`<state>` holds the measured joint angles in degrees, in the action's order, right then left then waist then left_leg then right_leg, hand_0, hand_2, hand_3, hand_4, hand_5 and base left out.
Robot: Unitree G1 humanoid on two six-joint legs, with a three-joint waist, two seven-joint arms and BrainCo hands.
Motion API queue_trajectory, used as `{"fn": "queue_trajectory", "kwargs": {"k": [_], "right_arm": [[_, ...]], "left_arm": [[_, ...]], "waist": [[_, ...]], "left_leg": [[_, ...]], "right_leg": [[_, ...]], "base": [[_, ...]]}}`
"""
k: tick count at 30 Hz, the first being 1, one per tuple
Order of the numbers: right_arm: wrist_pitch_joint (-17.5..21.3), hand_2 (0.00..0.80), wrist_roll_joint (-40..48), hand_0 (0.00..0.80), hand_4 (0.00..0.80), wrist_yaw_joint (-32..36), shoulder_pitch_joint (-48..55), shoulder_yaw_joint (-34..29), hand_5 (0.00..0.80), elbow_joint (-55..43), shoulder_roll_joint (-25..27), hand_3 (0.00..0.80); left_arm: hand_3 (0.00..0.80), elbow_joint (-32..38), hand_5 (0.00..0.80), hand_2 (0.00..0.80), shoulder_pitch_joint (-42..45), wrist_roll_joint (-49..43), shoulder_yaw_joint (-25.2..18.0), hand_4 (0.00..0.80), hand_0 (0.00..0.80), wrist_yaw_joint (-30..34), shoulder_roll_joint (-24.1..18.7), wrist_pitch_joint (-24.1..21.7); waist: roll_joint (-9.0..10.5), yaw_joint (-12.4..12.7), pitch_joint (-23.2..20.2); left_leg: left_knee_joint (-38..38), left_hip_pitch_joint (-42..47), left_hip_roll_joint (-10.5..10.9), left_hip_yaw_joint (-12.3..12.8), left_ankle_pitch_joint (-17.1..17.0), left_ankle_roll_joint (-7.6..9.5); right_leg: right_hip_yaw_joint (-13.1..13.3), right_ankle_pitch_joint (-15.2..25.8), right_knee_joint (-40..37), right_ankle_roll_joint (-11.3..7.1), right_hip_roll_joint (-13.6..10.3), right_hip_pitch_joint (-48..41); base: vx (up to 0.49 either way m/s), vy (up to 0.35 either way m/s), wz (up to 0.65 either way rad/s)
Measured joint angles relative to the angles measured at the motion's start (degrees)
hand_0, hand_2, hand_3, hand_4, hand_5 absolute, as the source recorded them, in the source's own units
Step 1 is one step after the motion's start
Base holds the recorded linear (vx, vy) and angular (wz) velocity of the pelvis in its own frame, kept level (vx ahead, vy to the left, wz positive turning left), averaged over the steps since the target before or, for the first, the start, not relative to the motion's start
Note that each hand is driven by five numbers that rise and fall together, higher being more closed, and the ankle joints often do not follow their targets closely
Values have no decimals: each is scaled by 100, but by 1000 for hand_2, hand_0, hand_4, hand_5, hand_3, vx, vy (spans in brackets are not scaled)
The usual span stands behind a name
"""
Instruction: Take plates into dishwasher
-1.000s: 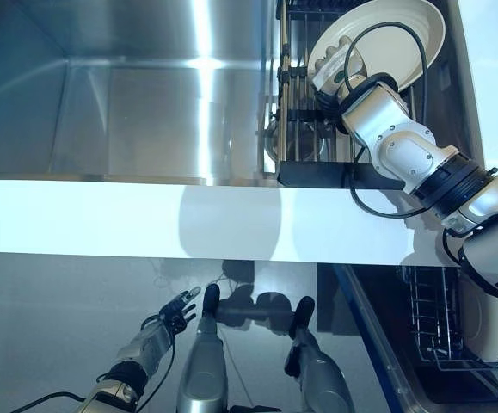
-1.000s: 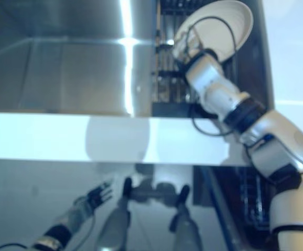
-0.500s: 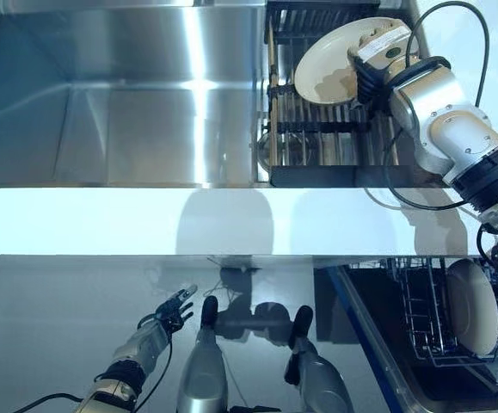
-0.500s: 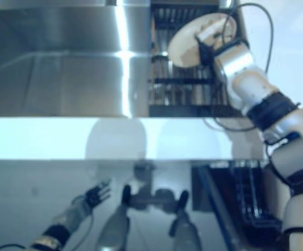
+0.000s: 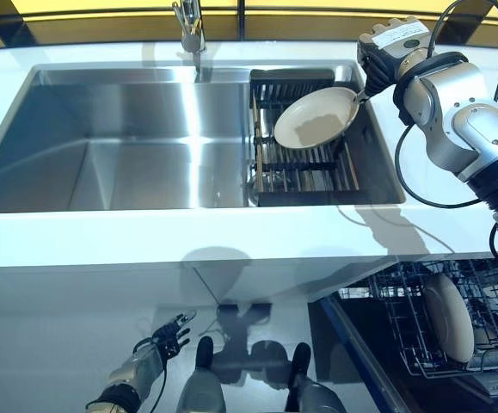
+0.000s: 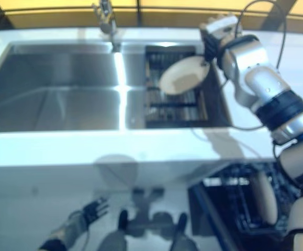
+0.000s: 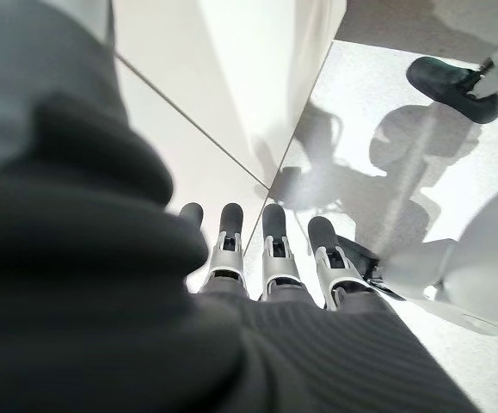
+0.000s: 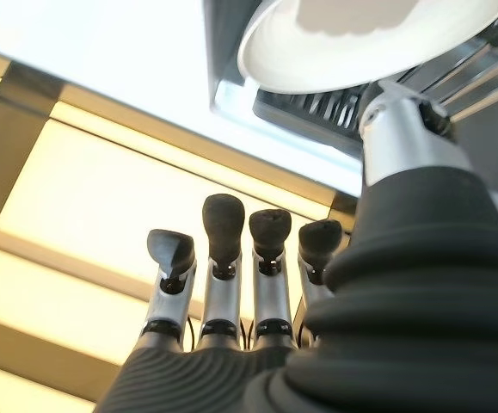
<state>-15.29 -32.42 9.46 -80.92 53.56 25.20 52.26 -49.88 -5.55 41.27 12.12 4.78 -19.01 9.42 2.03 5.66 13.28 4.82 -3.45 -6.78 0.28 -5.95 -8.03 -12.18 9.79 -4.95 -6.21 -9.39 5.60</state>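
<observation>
A cream plate (image 5: 313, 120) leans tilted in the black dish rack (image 5: 296, 175) at the sink's right end. My right hand (image 5: 384, 45) hovers at the plate's far right rim. In the right wrist view its fingers (image 8: 231, 284) are bent and hold nothing, while the thumb (image 8: 396, 129) reaches to the plate's (image 8: 360, 34) edge. A second cream plate (image 5: 449, 317) stands upright in the wire dishwasher rack (image 5: 403, 331) at the lower right. My left hand (image 5: 164, 334) hangs low near the floor, open and empty.
A steel sink basin (image 5: 128, 155) fills the left and middle, with a tap (image 5: 190, 21) at its far rim. A white counter edge (image 5: 188, 245) runs across in front. The open dishwasher sits below it on the right.
The whole view has shifted, bringing the tap and the far sink rim into sight. The right hand has swung from the plate's face to its far right rim. The left hand is unchanged.
</observation>
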Motion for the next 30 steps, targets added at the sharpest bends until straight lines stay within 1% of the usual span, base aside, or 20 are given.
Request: {"fn": "queue_trajectory", "kwargs": {"k": [1, 8, 9, 10, 16, 18, 24, 27, 30], "right_arm": [[11, 800, 27, 800, 800, 0, 0, 0, 800, 2, 1, 800], [227, 800, 55, 800, 800, 59, 0, 4, 800, 0, -2, 800], [268, 386, 54, 386, 386, 73, 1, 4, 386, -1, -2, 386], [302, 0, 32, 0, 0, 90, 0, 5, 0, -7, -4, 0], [562, 0, -418, 0, 0, 163, 4, 116, 0, -13, -42, 0], [679, 0, -617, 0, 0, 162, 10, 168, 0, -11, -48, 0], [1190, 0, -1674, 0, 0, 68, 82, 360, 0, -3, -50, 0], [1445, 0, -2234, 0, 0, 45, 176, 476, 0, -3, -47, 0], [1602, 0, -2572, 0, 0, 38, 284, 548, 0, -3, -46, 0]], "left_arm": [[0, -1, 0, 0, 45, 0, 0, 0, 0, 12, 0, 0], [0, -8, 0, 0, 235, -63, 3, 0, 0, 44, -1, 0], [0, -8, 0, 0, 243, -86, 5, 0, 0, 44, -1, 0], [0, -7, 0, 0, 245, -122, 7, 0, 0, 44, -1, 0], [0, -4, 0, 0, 246, -115, 12, 0, 0, 24, 1, -4], [0, -3, 0, 0, 251, -113, 13, 0, 0, 22, 2, -5], [0, 32, 0, 0, 220, -101, 20, 0, 0, -26, 4, -16], [0, 38, 0, 0, 206, -98, 20, 0, 0, -36, 5, -17], [0, 120, 0, 0, 173, -90, 20, 0, 0, -37, 1, -26]], "waist": [[9, 1, -23], [121, 8, -170], [136, 8, -188], [154, 12, -205], [162, 19, -213], [160, 23, -213], [146, 57, -206], [81, 79, -162], [-1, 136, -82]], "left_leg": [[0, 19, -1, 0, 13, 21], [1, 60, -3, 16, 16, 24], [1, 60, -2, 18, 16, 24], [1, 60, -2, 21, 16, 25], [-3, -25, -2, 24, 12, 26], [-3, -74, -2, 22, -7, 1], [-11, -278, 2, 2, -33, 3], [-8, -325, 2, -47, -35, 2], [-5, -340, 2, -47, -33, 1]], "right_leg": [[1, 0, 0, 0, 1, -20], [16, 1, -9, 0, 0, -46], [17, 1, -9, 0, 0, -46], [19, 2, -10, 0, 0, -44], [19, 8, -7, 2, 0, 36], [16, 15, -4, 6, 1, 84], [-5, 34, 1, 27, 1, 274], [-66, 34, 0, 28, 0, 286], [-71, 32, 1, 28, -1, 302]], "base": [[0, 0, 0], [0, 0, 0], [0, 0, 0], [-36, -12, -1], [-58, -6, 0], [-63, -5, 0], [-69, -9, 2], [-39, -12, 7], [-11, -2, 1]]}}
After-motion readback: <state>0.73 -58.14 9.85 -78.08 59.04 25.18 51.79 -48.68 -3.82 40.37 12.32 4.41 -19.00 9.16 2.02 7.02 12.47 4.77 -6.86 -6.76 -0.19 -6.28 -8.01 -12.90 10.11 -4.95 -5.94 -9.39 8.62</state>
